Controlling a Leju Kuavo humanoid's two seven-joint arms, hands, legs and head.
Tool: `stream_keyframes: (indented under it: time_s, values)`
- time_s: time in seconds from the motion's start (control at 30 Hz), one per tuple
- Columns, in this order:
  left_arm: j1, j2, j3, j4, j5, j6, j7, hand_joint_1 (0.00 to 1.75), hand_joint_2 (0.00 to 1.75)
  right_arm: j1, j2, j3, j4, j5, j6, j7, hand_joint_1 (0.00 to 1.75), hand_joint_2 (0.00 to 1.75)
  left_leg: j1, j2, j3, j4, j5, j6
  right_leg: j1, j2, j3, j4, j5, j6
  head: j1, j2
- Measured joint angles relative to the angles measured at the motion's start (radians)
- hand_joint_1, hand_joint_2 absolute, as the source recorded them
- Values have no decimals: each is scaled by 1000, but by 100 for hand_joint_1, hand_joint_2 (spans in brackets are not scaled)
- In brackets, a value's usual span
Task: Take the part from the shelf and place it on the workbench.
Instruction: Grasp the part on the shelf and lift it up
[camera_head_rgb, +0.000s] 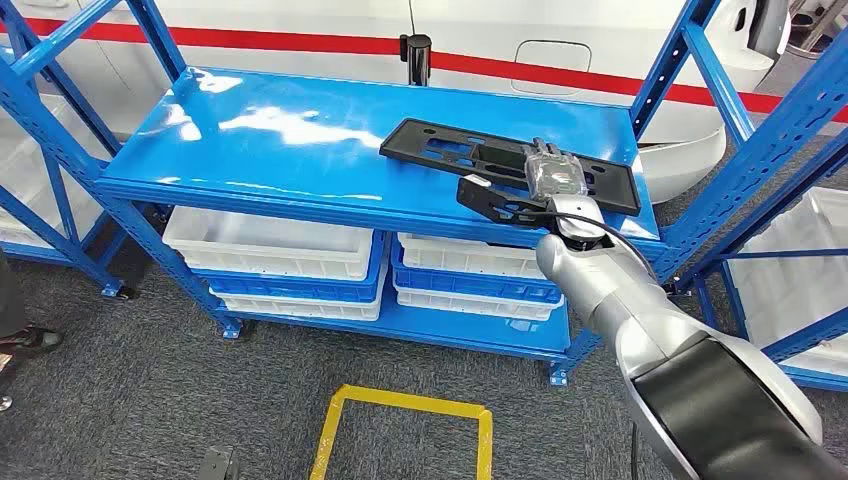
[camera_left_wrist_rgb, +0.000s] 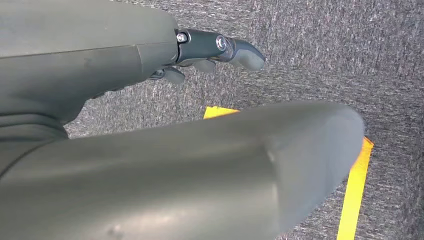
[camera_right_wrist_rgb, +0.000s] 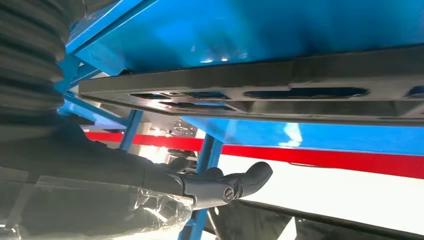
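Blue steel shelf (camera_head_rgb: 300, 140) filled the head view, glossy top deck, angled uprights either side. Grey carpet floor (camera_head_rgb: 150, 400) below it, with a yellow taped square (camera_head_rgb: 405, 405) marked on the carpet in front. Lower deck of the shelf carried white bins (camera_head_rgb: 270, 245) stacked on blue trays (camera_head_rgb: 470, 290), two stacks side by side. Behind the shelf a white vehicle body with a red barrier belt in front of it.

Right arm (camera_head_rgb: 650, 320), silver with a black upper cover, reached up from lower right to the front right edge of the top deck. Part (camera_head_rgb: 440, 150), a flat black plastic plate with cut-out slots, lay flat on the top deck toward its right end, long side roughly along the shelf. Right hand (camera_head_rgb: 530, 190) sat at the near edge of the part, palm cover over the plate, dark fingers pointing across it toward the back of the shelf; in the right wrist view the part (camera_right_wrist_rgb: 280, 90) ran just beside the extended fingers (camera_right_wrist_rgb: 235, 182) with a gap showing, so hand read as not gripping, fingers apart.

Left hand (camera_left_wrist_rgb: 210, 55) hung over the carpet near yellow tape, fingers loosely extended, holding nothing.
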Motion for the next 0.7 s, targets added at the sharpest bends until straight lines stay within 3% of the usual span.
stream_keyframes:
  time_s: [0.7]
  values:
    - [0, -3, 8, 0, -9, -2, 6, 0, 0, -9, -41, -27, 1, 9, 1, 9, 0, 175, 0, 0, 0, 0, 0, 0, 0, 0, 0, 0, 0, 0, 0, 0]
